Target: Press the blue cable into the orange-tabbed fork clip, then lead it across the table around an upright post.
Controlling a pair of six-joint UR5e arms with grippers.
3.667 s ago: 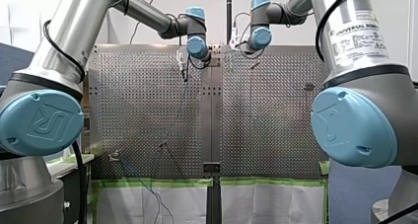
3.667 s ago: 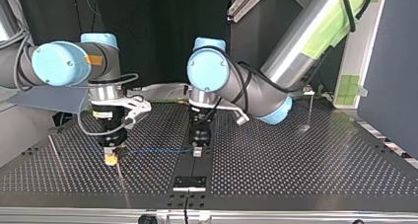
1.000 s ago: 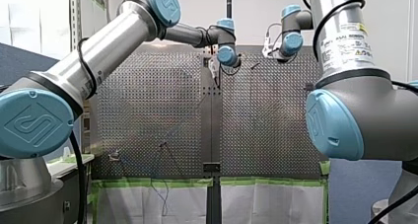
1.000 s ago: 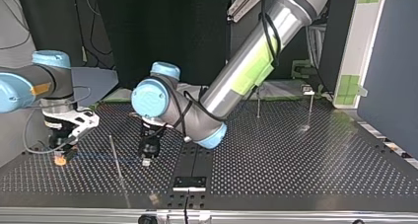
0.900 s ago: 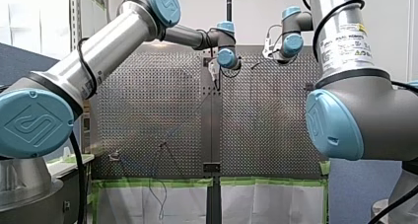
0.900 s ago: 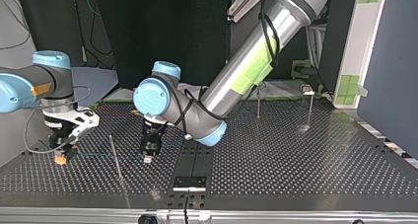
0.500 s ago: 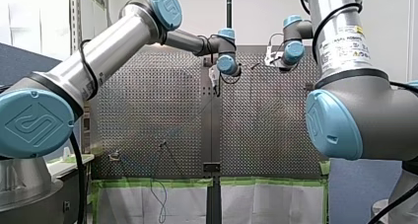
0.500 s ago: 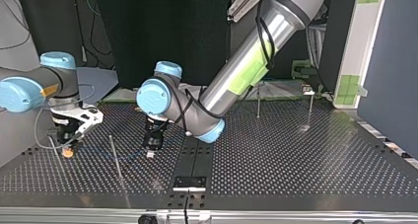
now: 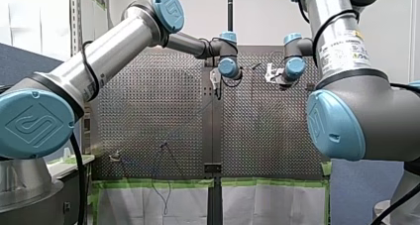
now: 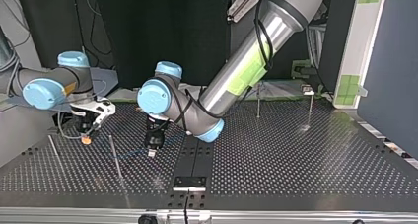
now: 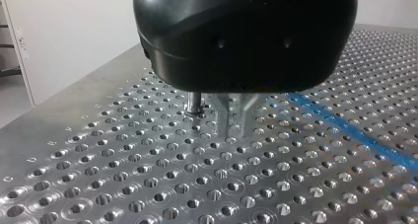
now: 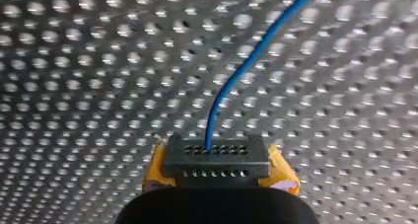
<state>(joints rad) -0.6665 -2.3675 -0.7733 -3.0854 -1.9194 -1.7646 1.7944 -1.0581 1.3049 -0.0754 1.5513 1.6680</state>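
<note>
Blue cable (image 12: pixel 236 76) in right pincer (image 12: pixel 217 160)

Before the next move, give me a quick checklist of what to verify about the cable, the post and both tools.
1. Right tool holding the cable: ok, shut on it in the right wrist view.
2. Left tool holding the cable: cannot tell, that spot is blurred in the left wrist view.
3. Gap between the two tools: ok, well apart in the top view.
4. Post between the tools: ok, standing clear of both.
5. Cable seated in the fork clip: cannot tell, no clip shows clearly.
</note>
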